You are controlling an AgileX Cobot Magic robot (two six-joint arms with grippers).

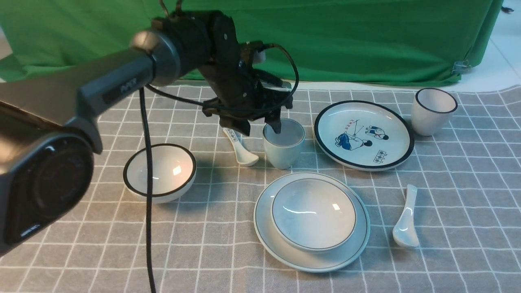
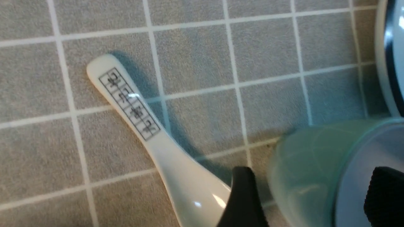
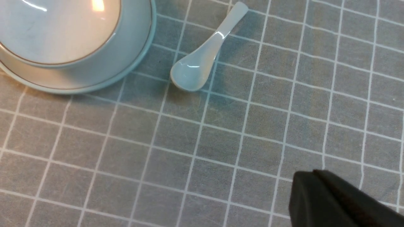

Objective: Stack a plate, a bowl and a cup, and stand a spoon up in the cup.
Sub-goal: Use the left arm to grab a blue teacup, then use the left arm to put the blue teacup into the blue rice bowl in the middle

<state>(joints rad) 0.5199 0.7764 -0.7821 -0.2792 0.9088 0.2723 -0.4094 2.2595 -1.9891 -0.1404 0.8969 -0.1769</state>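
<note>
Left gripper (image 1: 259,129) open, straddling cup (image 1: 283,151) wall, one finger inside, set to pinch and lift. Cup sits just behind bowl (image 1: 313,213), which is on plate (image 1: 266,232). Spoon (image 1: 407,219) lies right of plate. Right gripper (image 3: 328,198): can't tell.
</note>
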